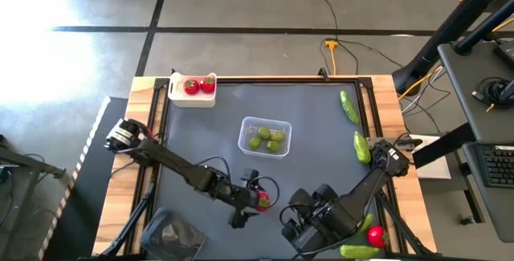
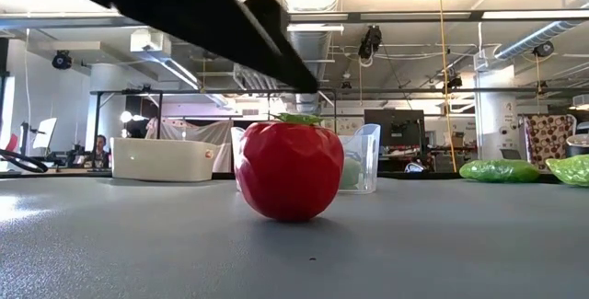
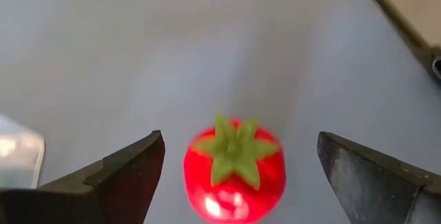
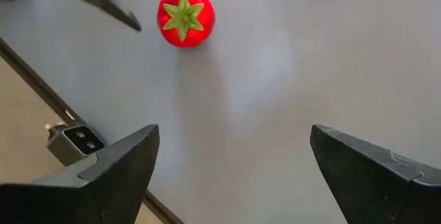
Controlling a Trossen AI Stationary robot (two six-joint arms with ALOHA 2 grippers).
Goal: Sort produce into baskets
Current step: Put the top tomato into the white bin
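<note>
The left end effector (image 3: 238, 172) hangs wide open over a strawberry (image 3: 234, 170) near the table's (image 1: 313, 132) front edge, its fingertips in view. The right end effector (image 4: 231, 172), also wide, holds nothing nearby. Bare table surrounds the strawberry.

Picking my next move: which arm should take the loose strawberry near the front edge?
Left. The left gripper is open with the strawberry still below its fingers. The right gripper is also open, but sits farther off with nothing between its fingers.
</note>
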